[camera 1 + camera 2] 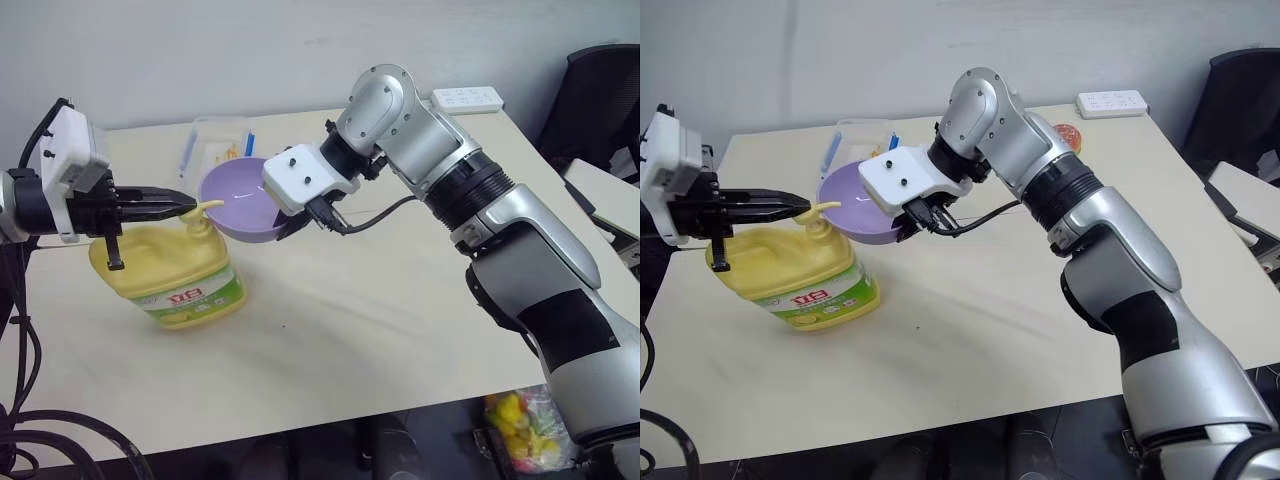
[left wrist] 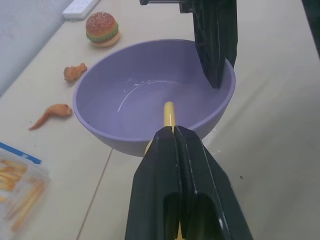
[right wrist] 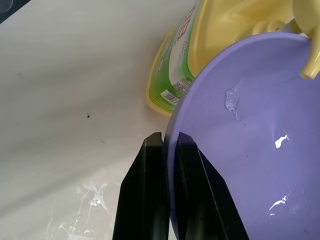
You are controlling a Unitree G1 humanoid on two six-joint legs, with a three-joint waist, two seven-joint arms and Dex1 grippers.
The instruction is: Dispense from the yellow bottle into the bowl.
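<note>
On the pale wooden table (image 1: 330, 340) there is one large pale-yellow plastic jug with a built-in handle and a yellow pump top (image 1: 170, 270), and one small round lavender-purple plastic bowl (image 1: 240, 205). There are also one clear plastic container with blue trim (image 1: 218, 140), one white power strip (image 1: 467, 98), one small toy hamburger (image 2: 102, 29), and two small orange-brown toy food pieces (image 2: 75, 71) which lie near the container. The jug carries a green-and-white label (image 1: 195, 297) with red lettering, but the letters cannot be read; in the right wrist view a barcode shows at the edge of this label. The jug stands on the table at the robot's left side, a little tilted. The left gripper (image 1: 180, 207) is closed, its two black fingers (image 2: 180, 165) pressed together, and it lies on top of the pump head, whose yellow spout (image 2: 169, 114) reaches over the rim of the bowl. The right gripper (image 3: 167, 150) is closed on the rim of the bowl, one finger outside the wall and one inside, and it holds the bowl above the table, tilted toward the jug and just beside the pump. Inside the bowl there are some small clear wet streaks.
</note>
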